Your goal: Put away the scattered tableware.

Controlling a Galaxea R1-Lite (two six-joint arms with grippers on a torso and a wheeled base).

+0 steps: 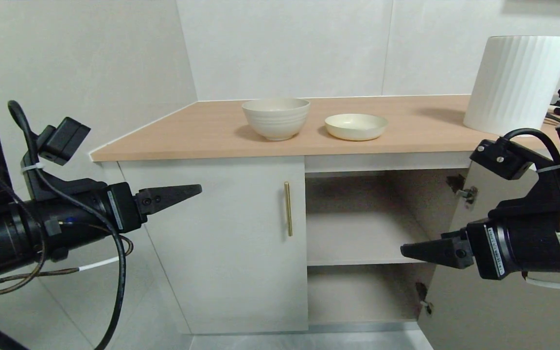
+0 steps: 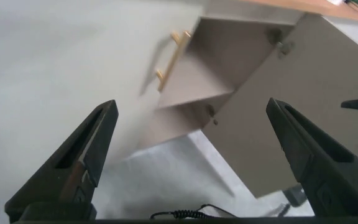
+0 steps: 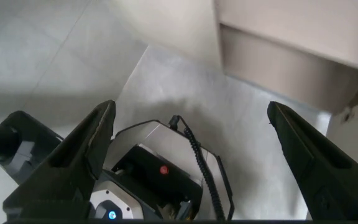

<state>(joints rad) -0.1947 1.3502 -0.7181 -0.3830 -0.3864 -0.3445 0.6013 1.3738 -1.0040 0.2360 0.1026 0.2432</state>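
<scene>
**Nothing picked up yet**

The bowl (image 1: pixel 275 118) and shallow dish (image 1: pixel 356 126) are sitting side by side midway along the countertop (image 1: pixel 197 138). The left gripper (image 1: pixel 193 189) and right gripper (image 1: pixel 406 251) are hovering below its front edge and risk striking it when rising. The wrist views are showing both sets of fingers spread wide and empty, which the side-on head view is hiding.

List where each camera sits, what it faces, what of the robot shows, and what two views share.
Head view: on the head, facing forward and down at the cabinet, bowl and dish; left gripper and right gripper show.
Left wrist view: on that wrist, facing through the open left gripper at the open door.
Right wrist view: on that wrist, facing down through the open right gripper at the floor.
Shared: head and left wrist views both show the handle.
</scene>
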